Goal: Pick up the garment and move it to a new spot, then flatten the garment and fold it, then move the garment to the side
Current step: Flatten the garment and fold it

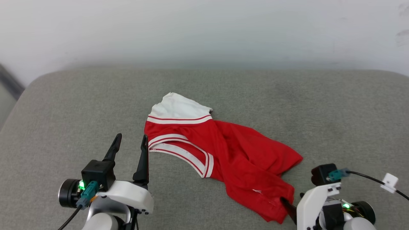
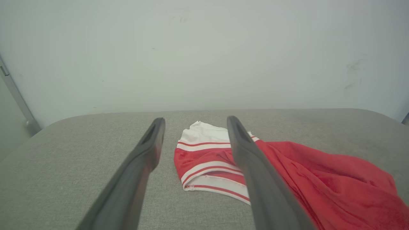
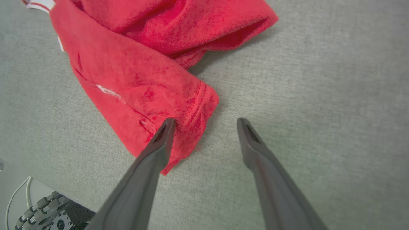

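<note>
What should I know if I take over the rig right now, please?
Left gripper: open, holding nothing, beside the striped trim of the garment.
Right gripper: open, one finger over the garment's near corner, the other over bare grey cushion; not closed on it.
Garment: crumpled in a heap, white sleeve at the far end.
Done: nothing evident.
Left: grasp, move, flatten, fold, set aside.

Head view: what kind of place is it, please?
Probably an indoor lab or test room: a grey cloth-covered surface with rounded corners stands against a plain white wall, and one crumpled shirt lies on it.
</note>
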{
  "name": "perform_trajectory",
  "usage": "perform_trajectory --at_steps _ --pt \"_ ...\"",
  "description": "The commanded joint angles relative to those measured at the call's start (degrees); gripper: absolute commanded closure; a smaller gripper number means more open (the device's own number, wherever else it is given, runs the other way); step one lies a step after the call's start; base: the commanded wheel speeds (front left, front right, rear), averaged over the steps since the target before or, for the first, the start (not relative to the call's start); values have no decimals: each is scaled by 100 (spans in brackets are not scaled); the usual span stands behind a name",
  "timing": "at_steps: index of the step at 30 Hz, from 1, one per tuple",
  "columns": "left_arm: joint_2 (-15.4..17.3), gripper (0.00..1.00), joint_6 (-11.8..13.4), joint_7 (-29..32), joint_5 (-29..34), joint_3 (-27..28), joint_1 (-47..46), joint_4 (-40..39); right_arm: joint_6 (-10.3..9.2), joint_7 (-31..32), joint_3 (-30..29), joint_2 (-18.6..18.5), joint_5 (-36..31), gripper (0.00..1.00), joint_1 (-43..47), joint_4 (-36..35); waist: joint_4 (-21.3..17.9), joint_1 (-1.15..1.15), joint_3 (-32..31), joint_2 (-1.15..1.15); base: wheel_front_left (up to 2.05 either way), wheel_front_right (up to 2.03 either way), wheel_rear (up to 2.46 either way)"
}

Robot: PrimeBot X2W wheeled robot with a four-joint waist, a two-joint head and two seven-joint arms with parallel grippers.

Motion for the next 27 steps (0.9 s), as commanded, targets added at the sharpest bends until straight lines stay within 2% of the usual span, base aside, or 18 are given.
perform_trajectory --at_steps 1,9,10,11,12,21,27 --pt "-20 0 -23 -40 31 -22 -118 0 -2 28 106 -66 39 0 -183 201 124 0 147 0 0 0 0" --pt "-102 0 -115 -151 -12 -62 -308 188 -2 66 457 -54 333 0 -474 1542 289 0 313 0 0 0 0" --pt "-105 0 -108 -161 -11 -61 -301 203 -2 65 477 -44 367 49 -478 1657 293 0 321 0 0 0 0" --pt "-107 0 -102 -167 -15 -58 -298 218 -2 60 496 -35 409 72 -495 1753 292 0 327 0 0 0 0" --pt "-109 0 -97 -179 -22 -56 -299 225 -2 43 520 -35 446 100 -521 1805 288 0 330 0 0 0 0" --pt "-91 0 -68 -210 -72 -32 -192 275 -2 -691 360 -314 401 100 -1026 940 185 0 227 0 0 0 0" --pt "-110 0 -32 -226 -124 -26 -192 234 -2 -886 -290 -454 87 100 -1401 264 127 0 234 0 0 0 0"
